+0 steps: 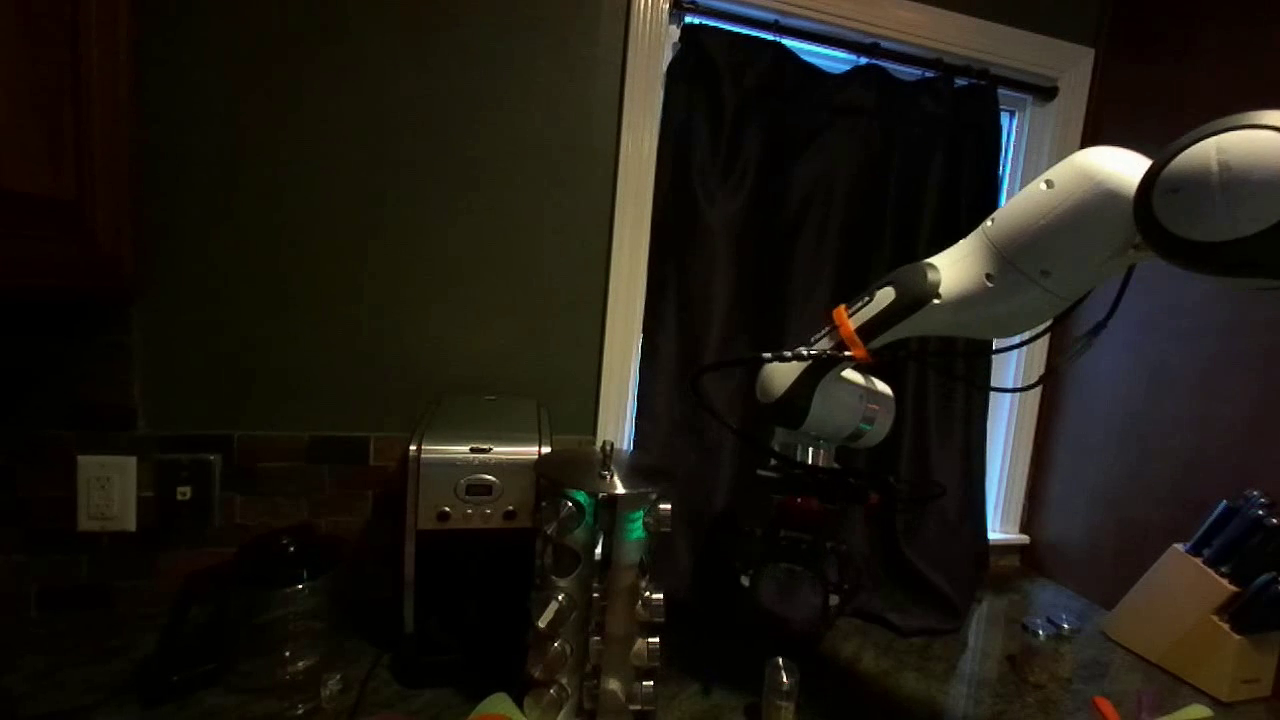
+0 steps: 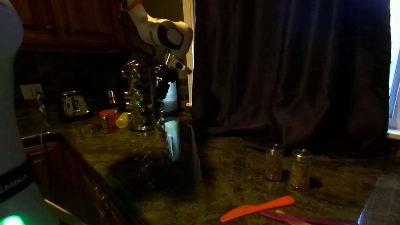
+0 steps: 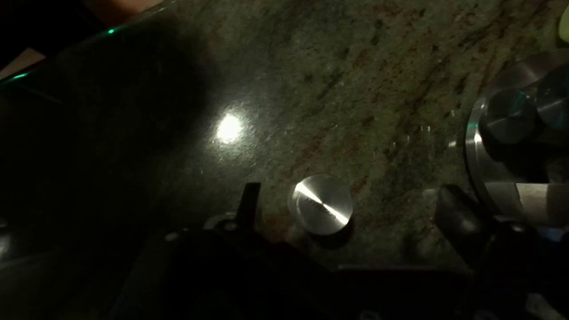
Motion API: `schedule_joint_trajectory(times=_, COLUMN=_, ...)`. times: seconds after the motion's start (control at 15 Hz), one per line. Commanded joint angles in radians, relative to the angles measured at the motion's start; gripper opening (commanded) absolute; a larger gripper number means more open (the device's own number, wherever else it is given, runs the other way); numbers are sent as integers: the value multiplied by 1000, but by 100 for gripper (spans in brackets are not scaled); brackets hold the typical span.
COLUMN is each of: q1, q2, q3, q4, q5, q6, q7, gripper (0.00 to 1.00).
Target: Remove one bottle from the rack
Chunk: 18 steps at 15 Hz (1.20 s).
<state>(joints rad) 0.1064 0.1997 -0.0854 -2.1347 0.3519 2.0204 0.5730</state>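
Note:
The rack [image 1: 612,478], a round upright metal stand with several silver-lidded bottles, stands on the counter; its base [image 3: 474,140] shows at the right of the wrist view. Beside it, one bottle [image 2: 160,132] stands upright on the counter, apart from the rack. In the wrist view I see the round silver lid of that bottle [image 3: 322,205] between the two spread fingers, nearer the left one and touching neither. My gripper [image 3: 350,186] is open above it, holding nothing. In an exterior view the dark gripper [image 1: 790,600] blends into the curtain, so its fingertips are hard to make out.
Two lidded spice jars [image 2: 301,170] and plastic knives [image 2: 257,208] lie toward the right of the counter. Around the rack are a coffee maker [image 1: 485,470], a yellow cup [image 2: 122,120], an orange cup [image 2: 109,116] with a small jar [image 2: 106,125], and a toaster [image 2: 75,106].

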Motion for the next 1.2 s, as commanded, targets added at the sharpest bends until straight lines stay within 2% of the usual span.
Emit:
schedule_joint_trajectory(times=0.0, q1=13, q2=-163, q3=30, q4=-85, q5=-211, q6=22, q7=94, gripper=100)
schedule_joint_trajectory(times=0.27, q1=1, q2=-296, q3=89, q4=-109, q5=-413, q6=31, q7=137, gripper=100)
schedule_joint_trajectory(times=0.47, q1=-8, q2=-381, q3=138, q4=-131, q5=-523, q6=64, q7=139, gripper=100)
schedule_joint_trajectory(times=0.53, q1=-10, q2=-410, q3=152, q4=-143, q5=-532, q6=97, q7=122, gripper=100)
schedule_joint_trajectory(times=0.73, q1=-7, q2=-462, q3=179, q4=-161, q5=-453, q6=179, q7=74, gripper=100)
schedule_joint_trajectory(times=0.8, q1=-24, q2=-405, q3=187, q4=-104, q5=-476, q6=121, q7=94, gripper=100)
schedule_joint_trajectory(times=1.13, q1=-26, q2=-442, q3=199, q4=-127, q5=-470, q6=148, q7=87, gripper=100)
